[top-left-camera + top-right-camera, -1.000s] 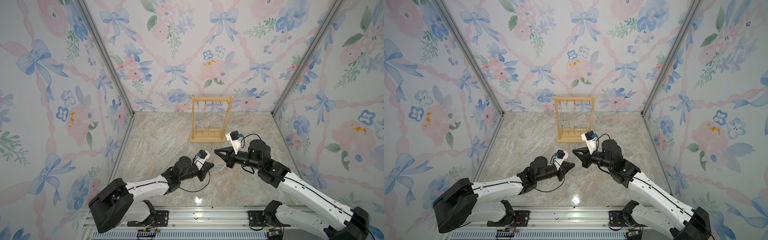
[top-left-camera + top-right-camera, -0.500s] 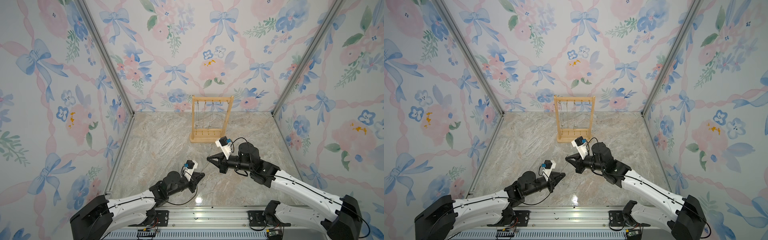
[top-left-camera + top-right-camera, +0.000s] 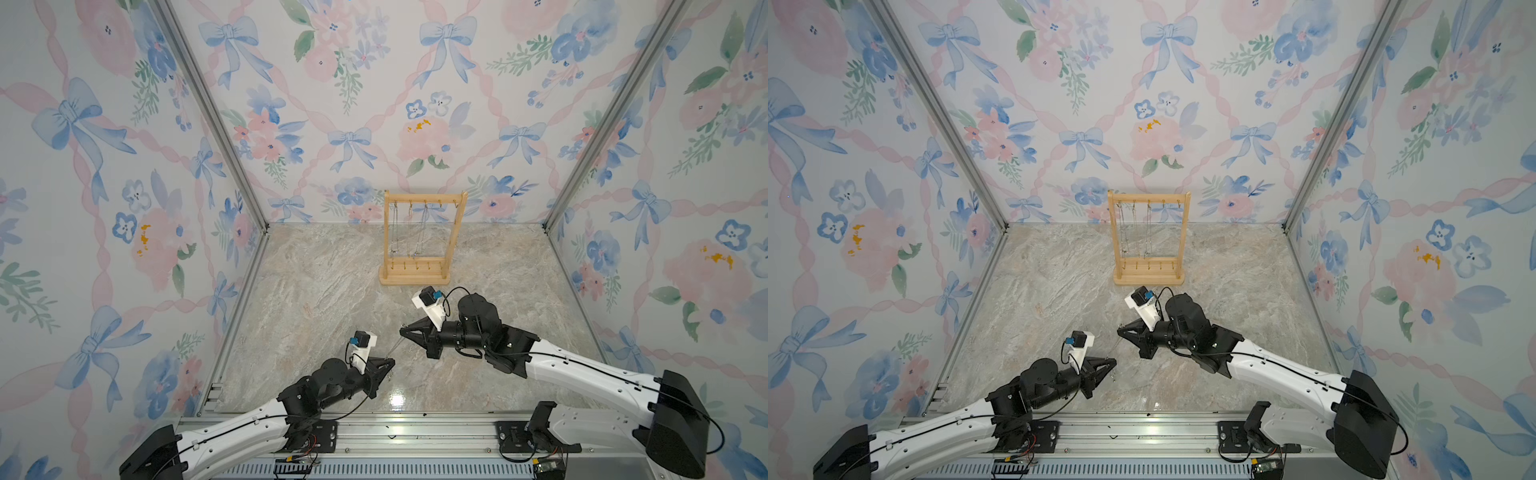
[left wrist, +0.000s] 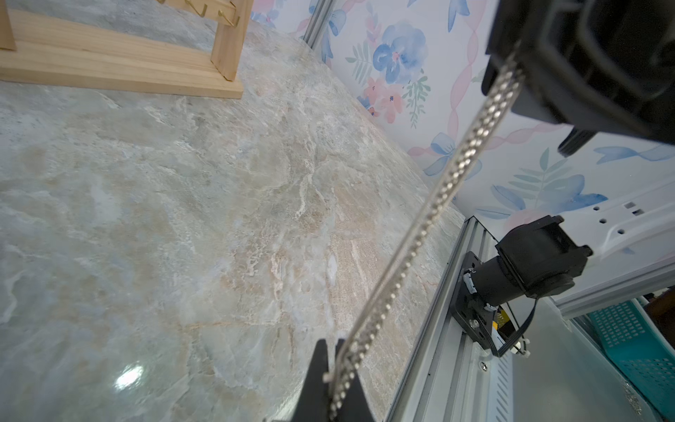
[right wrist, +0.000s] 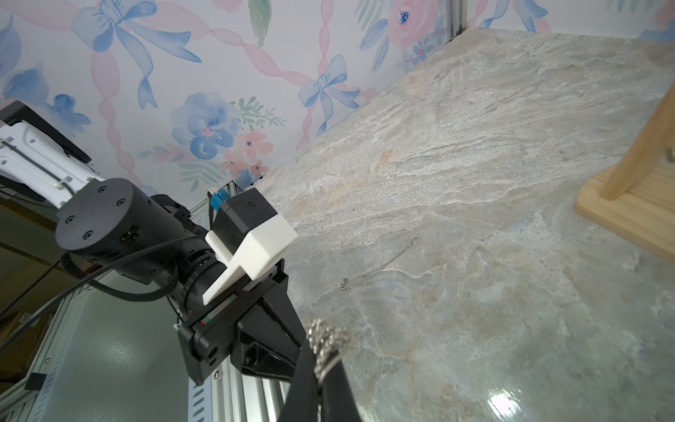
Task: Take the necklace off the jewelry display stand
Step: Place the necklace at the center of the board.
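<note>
Walls point(image 3: 374, 104) on the back and both sides are all wallpaper, blue bows, pink ribbons and watercolor flowers everywhere. Silver metal posts point(image 3: 210, 112) run up the corners. Floor point(image 3: 324, 291) is a marble-look slab, grey-beige with pinkish veins, with a bright glare spot point(image 3: 397, 400) from a light near the front edge. There's a metal rail point(image 3: 415, 432) along the front, and a teal plastic basket point(image 4: 635, 339) shows outside it in the left wrist view
</note>
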### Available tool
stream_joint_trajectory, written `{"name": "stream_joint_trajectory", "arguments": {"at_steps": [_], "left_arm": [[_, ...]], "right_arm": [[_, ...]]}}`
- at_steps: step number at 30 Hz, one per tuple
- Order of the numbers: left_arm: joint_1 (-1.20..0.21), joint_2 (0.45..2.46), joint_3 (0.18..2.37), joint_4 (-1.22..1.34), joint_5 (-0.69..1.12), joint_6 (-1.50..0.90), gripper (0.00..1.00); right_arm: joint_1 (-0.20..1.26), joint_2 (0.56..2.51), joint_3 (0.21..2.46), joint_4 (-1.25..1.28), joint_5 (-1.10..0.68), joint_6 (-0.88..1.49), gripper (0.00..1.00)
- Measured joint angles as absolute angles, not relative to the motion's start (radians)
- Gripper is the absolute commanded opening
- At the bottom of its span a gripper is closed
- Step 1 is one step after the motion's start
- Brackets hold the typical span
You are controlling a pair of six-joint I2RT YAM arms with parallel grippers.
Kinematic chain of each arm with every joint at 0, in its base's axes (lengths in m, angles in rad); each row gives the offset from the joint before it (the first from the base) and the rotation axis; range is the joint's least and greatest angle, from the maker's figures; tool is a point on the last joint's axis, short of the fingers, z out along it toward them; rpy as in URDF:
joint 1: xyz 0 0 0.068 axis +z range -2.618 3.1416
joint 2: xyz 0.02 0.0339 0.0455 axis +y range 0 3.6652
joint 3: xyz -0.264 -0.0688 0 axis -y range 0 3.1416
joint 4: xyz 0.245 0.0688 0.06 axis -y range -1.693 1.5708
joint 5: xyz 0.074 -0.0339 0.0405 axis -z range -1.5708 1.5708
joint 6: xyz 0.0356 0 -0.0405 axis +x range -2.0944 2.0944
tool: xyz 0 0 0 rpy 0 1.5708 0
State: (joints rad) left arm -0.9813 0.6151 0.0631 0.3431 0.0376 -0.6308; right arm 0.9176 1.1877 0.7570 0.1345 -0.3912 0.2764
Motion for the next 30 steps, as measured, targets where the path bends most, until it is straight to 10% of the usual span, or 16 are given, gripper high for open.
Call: {"name": "stream_joint_trajectory", "arguments": {"at_steps": [30], "left_arm": [[-0.989, 0.881, 0.095, 0.262, -0.159, -0.746, 0.00]], "right_arm": [[0.908, 1.412, 0.751, 0.195, -0.382, 0.258, 0.00]]}}
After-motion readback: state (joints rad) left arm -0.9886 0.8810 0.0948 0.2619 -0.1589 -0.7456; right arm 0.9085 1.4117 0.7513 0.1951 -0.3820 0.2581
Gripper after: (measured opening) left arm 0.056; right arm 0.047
